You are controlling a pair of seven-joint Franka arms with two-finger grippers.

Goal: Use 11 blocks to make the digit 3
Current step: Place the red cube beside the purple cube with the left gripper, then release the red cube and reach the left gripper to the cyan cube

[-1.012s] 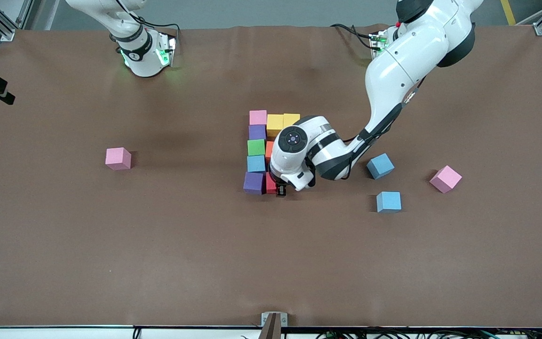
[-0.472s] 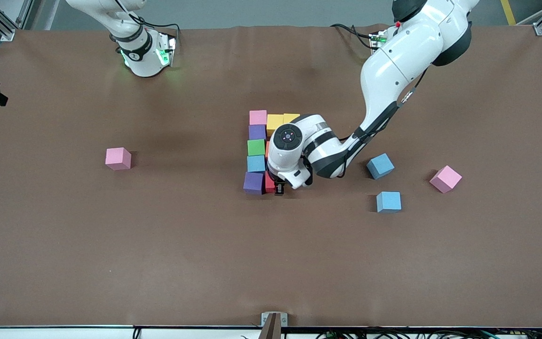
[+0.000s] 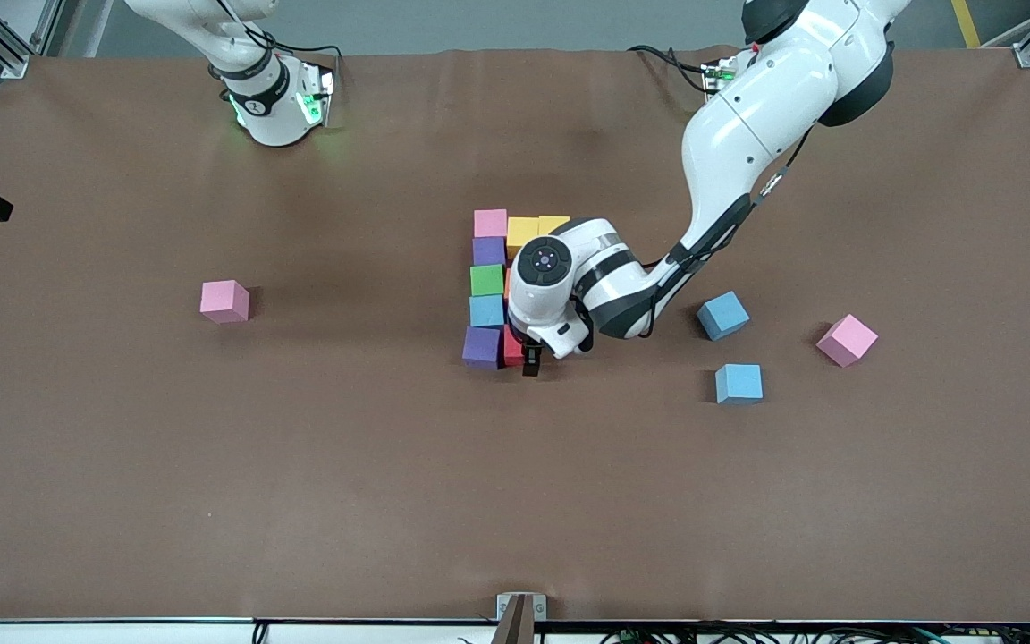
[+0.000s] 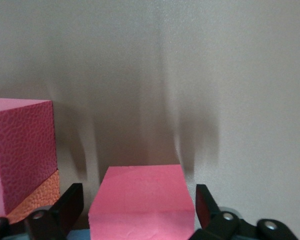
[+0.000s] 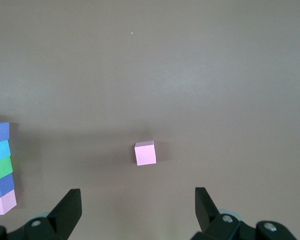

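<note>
A broad table (image 3: 211, 465) covered in a matte brown sheet fills the front view, with grey floor and aluminium frame posts along the robots' edge. No writing can be read anywhere, and nothing on the table serves as a container.

The left arm (image 3: 747, 116) reaches down from its base to the table's middle. The left gripper (image 3: 528, 358) sits low at the camera-side end of the block figure, its fingers spread on either side of a red block (image 4: 142, 200); in the left wrist view a gap shows between each finger and the block's sides, so the block is not clamped. The right arm (image 3: 256, 80) waits at its base, the right gripper (image 5: 135, 212) open high over the table with nothing between its fingers.

The digit 3 (image 3: 490, 286) is partly built in the middle: a spine of pink block (image 3: 490, 222), purple block (image 3: 488, 250), green block (image 3: 486, 280), light blue block (image 3: 486, 310) and another purple block (image 3: 482, 347), touching in a line. Two yellow blocks (image 3: 524, 234) continue the bar from the pink end. An orange block (image 3: 510, 283) peeks out beside the green one, mostly hidden by the wrist. The red block touches the nearest purple one.

Loose blocks: a pink cube (image 3: 224, 300) toward the right arm's end, two light blue cubes (image 3: 722, 315) and another pink cube (image 3: 847, 340) toward the left arm's end.
</note>
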